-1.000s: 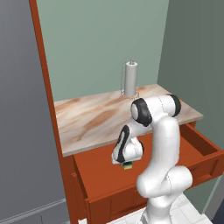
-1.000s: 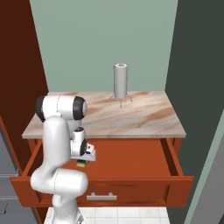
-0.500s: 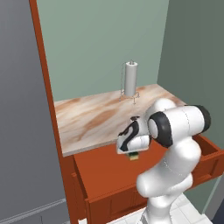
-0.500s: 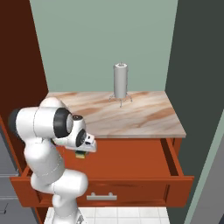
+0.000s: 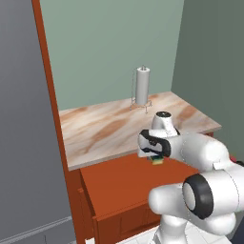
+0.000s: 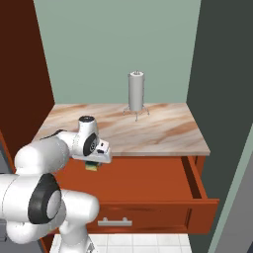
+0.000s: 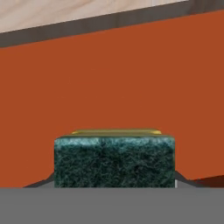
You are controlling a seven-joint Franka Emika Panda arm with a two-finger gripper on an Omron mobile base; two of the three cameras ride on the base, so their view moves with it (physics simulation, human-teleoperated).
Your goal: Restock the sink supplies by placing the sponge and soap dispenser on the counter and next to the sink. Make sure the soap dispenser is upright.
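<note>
Hand clamped on the small yellow sponge with dark green scrub top (image 7: pixel 114 161).
The hand (image 5: pixel 157 159) holds it above the open red-brown wooden drawer (image 6: pixel 148 180), just below the beige-and-brown marbled stone tabletop (image 6: pixel 158 131) edge.

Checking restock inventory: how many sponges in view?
1. The sponge sits clamped in the end effector, above the open drawer just in front of the counter edge. The arm hides part of the drawer, so more could be hidden.
</note>
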